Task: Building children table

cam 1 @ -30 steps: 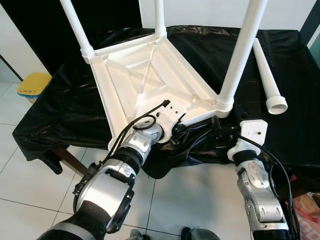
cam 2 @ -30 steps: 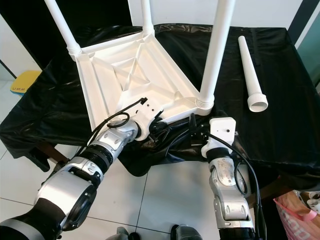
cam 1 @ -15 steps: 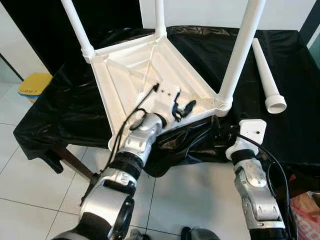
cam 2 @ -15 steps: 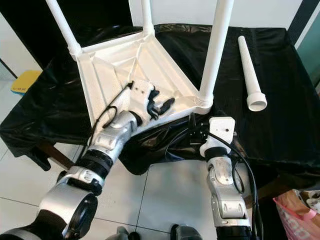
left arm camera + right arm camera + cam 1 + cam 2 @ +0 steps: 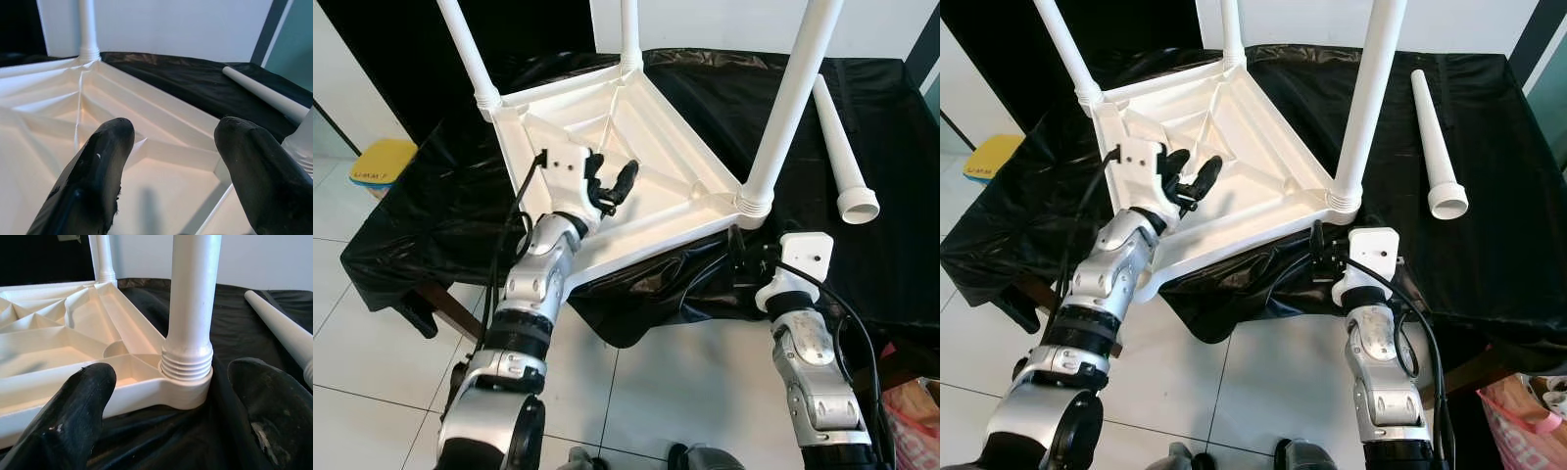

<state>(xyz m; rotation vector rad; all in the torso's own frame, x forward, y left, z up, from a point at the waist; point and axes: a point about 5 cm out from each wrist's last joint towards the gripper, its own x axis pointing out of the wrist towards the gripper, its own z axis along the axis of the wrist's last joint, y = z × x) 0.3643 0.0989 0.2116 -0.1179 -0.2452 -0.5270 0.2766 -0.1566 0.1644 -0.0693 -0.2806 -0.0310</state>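
Left gripper (image 5: 609,184) raised over the underside of the upturned white plastic table top (image 5: 651,166); fingers spread apart, nothing between them. Left wrist view: both black fingertips (image 5: 105,166) hover above the ribbed inner panel, apart from it as far as can be judged.

Right gripper (image 5: 1317,257) low at the near edge, just in front of the corner socket carrying the near-right leg (image 5: 1368,98). Right wrist view: fingers (image 5: 73,416) wide apart, the threaded collar (image 5: 187,363) of that leg framed between them, not touched.

Table top lies inverted on a table draped in black plastic sheeting (image 5: 440,211). Three white legs screwed in and standing upright: far-left leg (image 5: 468,54), far leg (image 5: 628,34), near-right leg. The near-left corner (image 5: 1144,286), overhanging the sheeted edge, carries no leg.

Fourth leg (image 5: 839,147) loose, lying flat on the sheeting to the right, well apart from the table top, flared open end toward the robot.

Yellow object (image 5: 378,162) on the tiled floor (image 5: 372,343) at left; dark lettering on it, too small to read. No other writing legible. Corner of a pink patterned bag (image 5: 1528,416) at lower right; contents unclear.
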